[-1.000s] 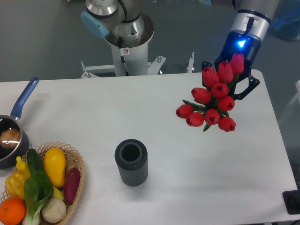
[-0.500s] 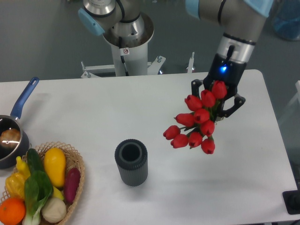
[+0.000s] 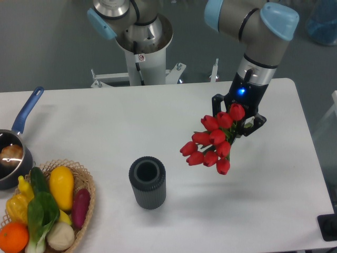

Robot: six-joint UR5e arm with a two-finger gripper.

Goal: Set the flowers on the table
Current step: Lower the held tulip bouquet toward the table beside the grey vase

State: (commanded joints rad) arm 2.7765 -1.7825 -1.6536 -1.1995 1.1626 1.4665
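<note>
Gripper [image 3: 238,117] fingers closed on flowers [image 3: 210,143], held in air over right side of table [image 3: 89,126]. Risk: let go too high, flowers bounce or roll off edge. Risk: swing left, bump vase [image 3: 147,182].

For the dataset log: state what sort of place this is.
Probably a robotics lab: an arm's pedestal is bolted behind a white table, props like the vase are laid out, and the gripper holds the flowers.
</note>
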